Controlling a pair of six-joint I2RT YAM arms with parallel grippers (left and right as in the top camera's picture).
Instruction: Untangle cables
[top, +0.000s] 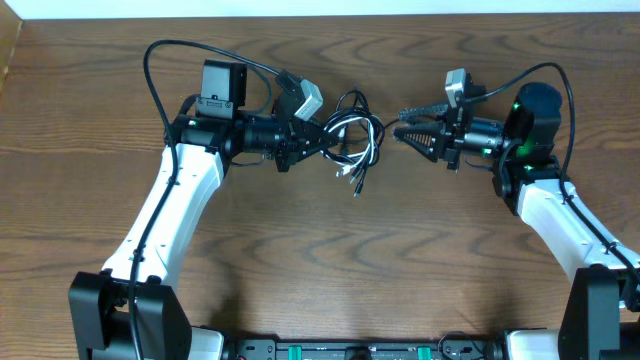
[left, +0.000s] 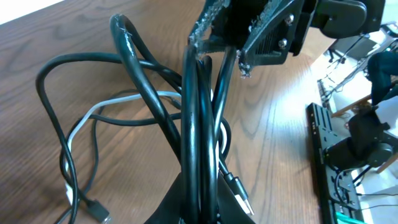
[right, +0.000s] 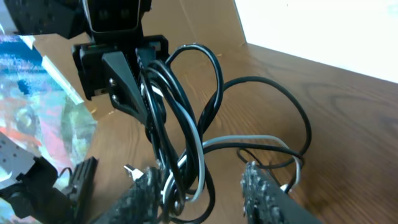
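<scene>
While tight in shut L gripper (top: 325, 141), cables (top: 362, 125) just ahead of part-open, empty R gripper (top: 399, 134).

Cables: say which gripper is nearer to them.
Left. The left gripper is shut on the cables, holding one side of the bundle; the right gripper is open at the bundle's other side, gripping nothing.

Wood-grain table (top: 320, 270) with tangled black and white cables (top: 352, 127)
</scene>
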